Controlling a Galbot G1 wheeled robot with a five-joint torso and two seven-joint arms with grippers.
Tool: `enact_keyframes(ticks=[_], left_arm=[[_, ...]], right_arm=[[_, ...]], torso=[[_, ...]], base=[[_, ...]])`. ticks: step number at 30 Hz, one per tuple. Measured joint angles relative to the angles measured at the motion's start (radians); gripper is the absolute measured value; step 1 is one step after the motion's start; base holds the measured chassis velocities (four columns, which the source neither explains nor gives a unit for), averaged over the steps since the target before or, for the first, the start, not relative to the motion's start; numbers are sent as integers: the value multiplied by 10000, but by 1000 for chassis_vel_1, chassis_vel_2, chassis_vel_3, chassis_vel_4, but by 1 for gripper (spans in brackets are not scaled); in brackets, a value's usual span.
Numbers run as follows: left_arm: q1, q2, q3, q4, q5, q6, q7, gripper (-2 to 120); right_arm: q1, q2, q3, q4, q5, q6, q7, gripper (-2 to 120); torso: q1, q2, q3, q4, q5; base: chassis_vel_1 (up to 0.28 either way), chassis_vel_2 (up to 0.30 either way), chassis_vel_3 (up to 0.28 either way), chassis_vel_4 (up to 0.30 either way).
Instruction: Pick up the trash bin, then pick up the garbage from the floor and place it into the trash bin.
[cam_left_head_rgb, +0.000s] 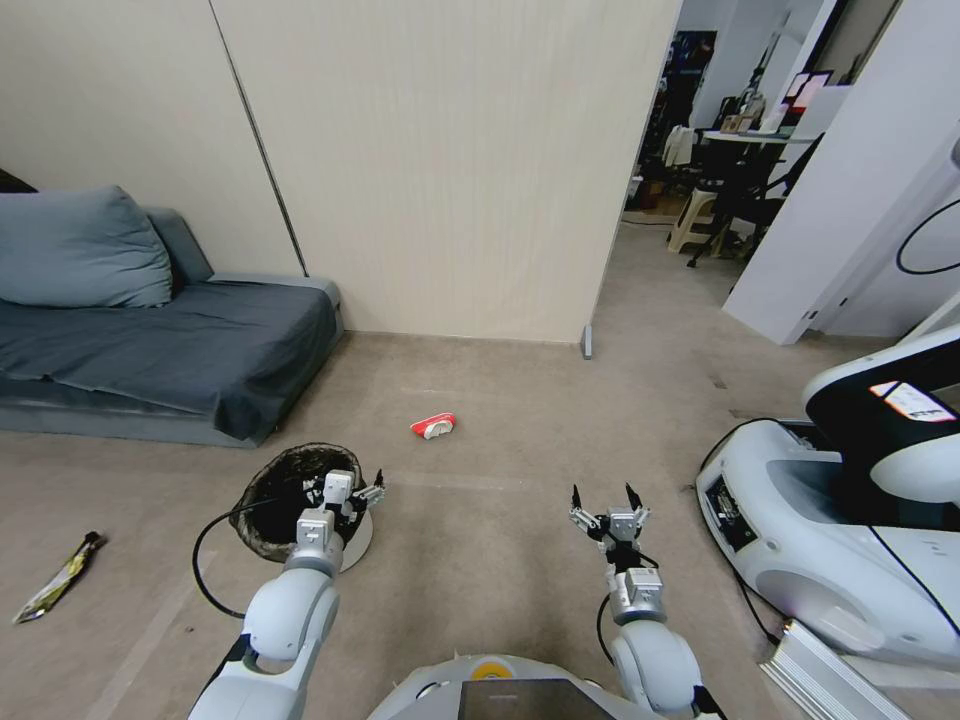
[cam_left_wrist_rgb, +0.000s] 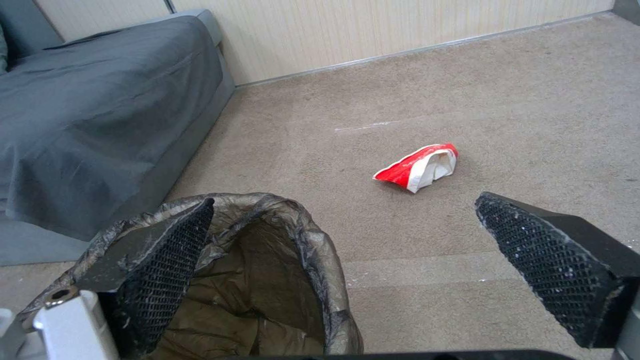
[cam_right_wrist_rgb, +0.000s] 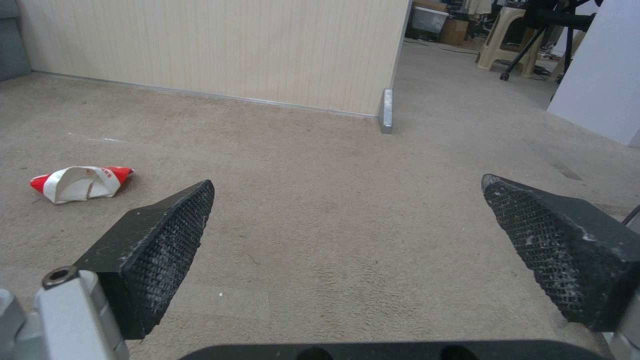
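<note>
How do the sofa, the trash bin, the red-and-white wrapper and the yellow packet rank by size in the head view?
1. Sofa, by far the largest.
2. Trash bin, partly hidden behind the left hand.
3. Yellow packet, long and thin.
4. Red-and-white wrapper; it lies farther off, so the last two are unsure.

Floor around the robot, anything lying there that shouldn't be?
Yes. A crumpled red-and-white wrapper lies on the carpet beyond the trash bin, and a yellow snack packet lies left of the bin, near the sofa.

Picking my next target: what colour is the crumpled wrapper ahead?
Red and white wrapper, clearest in the left wrist view.
</note>
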Motion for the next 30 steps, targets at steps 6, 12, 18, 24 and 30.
enact_keyframes(ticks=[6,12,18,24,30], left_arm=[[-75,27,87,35,-1,15,8,100],[-81,35,106,8,-1,30,11,100],[18,26,78,3,-7,24,-12,100],[-29,63,17,-34,-80,236,-66,100],[-115,177,-115,-37,-268,646,-206,100]], right_arm=[[-20,15,105,59,8,6,-4,100],[-35,39,111,41,7,17,-10,100],[7,61,79,6,-32,-4,-22,100],[5,54,78,-79,-50,14,-32,100],[31,30,82,-99,-59,16,-35,100]], torso=[[-1,0,0,0,0],[0,0,0,0,0],[0,0,0,1,-1],[0,0,0,0,0],[0,0,0,0,-1]], base=[[0,0,0,0],[0,0,0,0],[0,0,0,0],[0,0,0,0],[0,0,0,0]])
